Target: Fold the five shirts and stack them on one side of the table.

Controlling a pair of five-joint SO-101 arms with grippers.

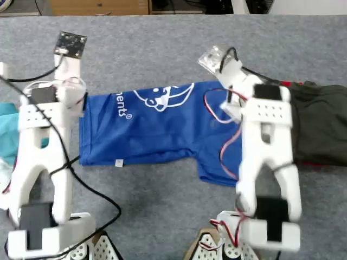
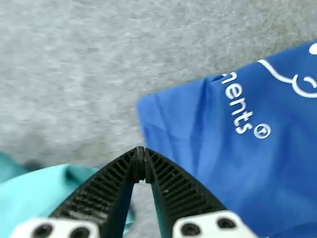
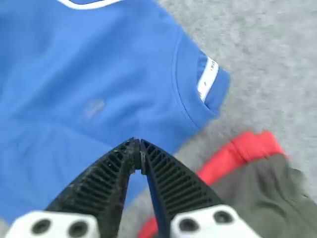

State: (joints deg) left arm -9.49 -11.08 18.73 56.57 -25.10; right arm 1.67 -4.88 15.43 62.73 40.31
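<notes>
Our left claw (image 2: 140,159) is pinched together, empty, above the grey felt table (image 2: 74,59) between a teal cloth shirt (image 2: 29,193) and the blue printed cotton shirt (image 1: 157,127) spread mid-table; we see our right claw (image 3: 138,152), also closed on nothing, over that shirt's edge near a dark olive garment (image 3: 267,198) atop a red garment (image 3: 237,156)

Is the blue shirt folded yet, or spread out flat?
Partly folded, it seems: the blue shirt lies as a long band, its white print cut off at one edge, one sleeve sticking out.
</notes>
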